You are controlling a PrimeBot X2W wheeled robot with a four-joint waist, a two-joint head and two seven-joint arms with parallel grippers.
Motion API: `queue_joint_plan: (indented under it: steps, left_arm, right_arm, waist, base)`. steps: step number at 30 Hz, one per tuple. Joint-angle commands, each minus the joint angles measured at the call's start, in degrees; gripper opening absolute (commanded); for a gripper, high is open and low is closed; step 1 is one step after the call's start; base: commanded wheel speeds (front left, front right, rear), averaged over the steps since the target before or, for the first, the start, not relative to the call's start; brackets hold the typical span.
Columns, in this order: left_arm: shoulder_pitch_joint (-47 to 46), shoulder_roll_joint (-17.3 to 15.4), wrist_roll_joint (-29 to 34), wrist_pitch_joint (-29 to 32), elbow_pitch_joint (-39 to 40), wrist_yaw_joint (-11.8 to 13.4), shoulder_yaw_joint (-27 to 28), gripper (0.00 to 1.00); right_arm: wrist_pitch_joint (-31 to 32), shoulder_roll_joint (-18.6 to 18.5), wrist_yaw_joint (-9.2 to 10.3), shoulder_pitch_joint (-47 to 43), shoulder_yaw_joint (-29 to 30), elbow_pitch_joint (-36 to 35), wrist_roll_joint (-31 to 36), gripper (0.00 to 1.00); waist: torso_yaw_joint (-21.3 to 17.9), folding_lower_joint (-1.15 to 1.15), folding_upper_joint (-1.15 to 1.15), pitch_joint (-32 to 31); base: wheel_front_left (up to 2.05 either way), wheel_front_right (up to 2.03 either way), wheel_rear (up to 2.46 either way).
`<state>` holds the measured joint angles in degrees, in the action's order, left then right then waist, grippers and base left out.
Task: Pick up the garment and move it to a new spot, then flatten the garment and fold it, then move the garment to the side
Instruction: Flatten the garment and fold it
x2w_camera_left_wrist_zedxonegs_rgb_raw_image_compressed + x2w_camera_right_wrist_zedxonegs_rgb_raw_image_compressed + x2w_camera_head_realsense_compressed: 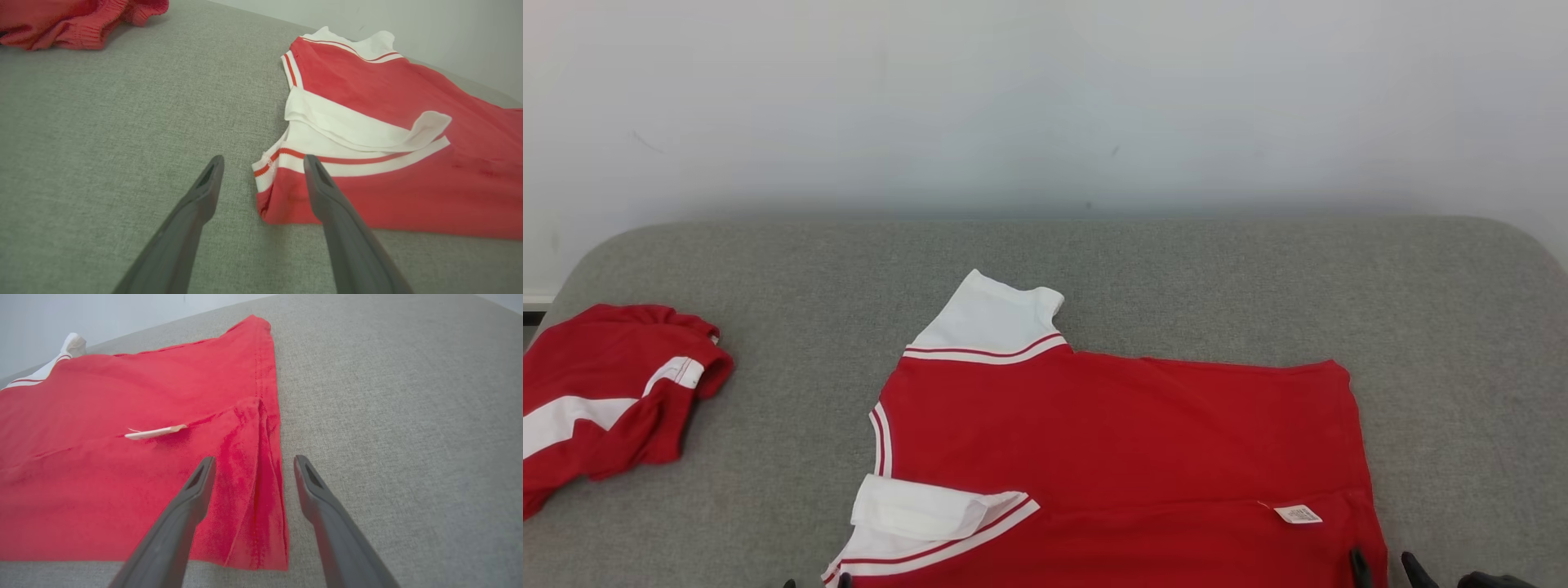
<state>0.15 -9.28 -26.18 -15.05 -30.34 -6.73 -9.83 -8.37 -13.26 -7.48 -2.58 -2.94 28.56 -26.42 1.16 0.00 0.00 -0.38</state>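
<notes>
So the red short-sleeved shirt with white striped sleeves (1119,441) is lying spread out on the grey fabric-covered bench (1176,269), pretty much front and centre, neck end toward the robot's left and hem toward its right. The far white sleeve (992,318) sticks out flat toward the pale wall (1045,98). The near white sleeve (923,510) is doubled back on itself and rests on top of the red body. A fold line runs across the shirt close to the front edge, and a small white care label (1298,514) peeks out of it near the hem end.

The left tool (263,163) has its fingers spread wide and is gripping nothing. In the left wrist view one finger sits over bare grey fabric and the other over red cloth, so the shirt's near-left corner with the striped trim lands between them. Can't tell if the tips actually touch the surface.

The right tool (254,460) is the same deal, spread and empty. It straddles the near corner of the hem, one finger over the red cloth, the other over bare bench just beside the hem edge. The cloth there is a bit rumpled, with a couple of pleats.

Way over at the bench's left edge, well apart from all this, a second red garment with a white band (605,400) lies bunched up
</notes>
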Motion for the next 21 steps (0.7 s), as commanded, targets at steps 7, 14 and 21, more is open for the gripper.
queue_joint_plan:
  steps: [7,14,21]
  left_arm:
    - [2.5,1.1,4.7,-0.2,8.3,0.3,4.6,1.00]
    - [4.6,3.2,8.5,-0.2,15.0,0.0,9.0,1.00]
    - [6.7,5.0,16.4,-0.2,21.1,0.3,12.4,1.00]
  right_arm:
    - [-4.2,0.9,-0.05,0.6,1.9,-3.6,6.3,1.00]
    - [-6.0,3.9,-0.05,1.0,3.0,-4.8,9.5,1.00]
    - [-6.9,7.1,-0.05,0.9,4.3,-5.4,11.0,1.00]
  waist:
    - [0.5,0.00,0.00,-0.2]
    - [0.3,0.00,0.00,-0.5]
    - [0.4,0.00,0.00,-0.5]
  base:
    - [0.00,0.00,0.00]
    - [0.00,0.00,0.00]
    - [0.00,0.00,0.00]
